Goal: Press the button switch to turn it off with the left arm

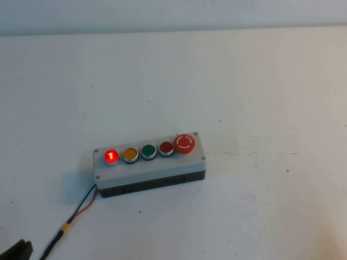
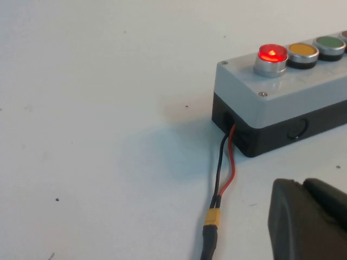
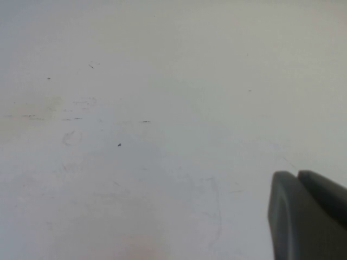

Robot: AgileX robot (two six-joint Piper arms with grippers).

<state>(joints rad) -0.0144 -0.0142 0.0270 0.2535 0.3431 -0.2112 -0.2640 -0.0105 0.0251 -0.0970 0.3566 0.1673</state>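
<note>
The button switch (image 1: 111, 156) glows bright red at the left end of the row on the grey box (image 1: 157, 167). It also shows lit in the left wrist view (image 2: 272, 54), beside the yellow button (image 2: 302, 51). My left gripper (image 2: 301, 184) is shut and empty, low over the table, short of the box's left end near the cable. Only its tip shows in the high view (image 1: 17, 251), at the bottom left corner. My right gripper (image 3: 297, 176) is shut and empty over bare table. It is out of the high view.
The row continues with yellow (image 1: 130, 154), green (image 1: 148, 151) and dark red (image 1: 166, 147) buttons and a large red mushroom button (image 1: 184, 143). A black and red cable (image 1: 82, 205) with a yellow connector (image 1: 65, 229) runs from the box's left end toward my left gripper.
</note>
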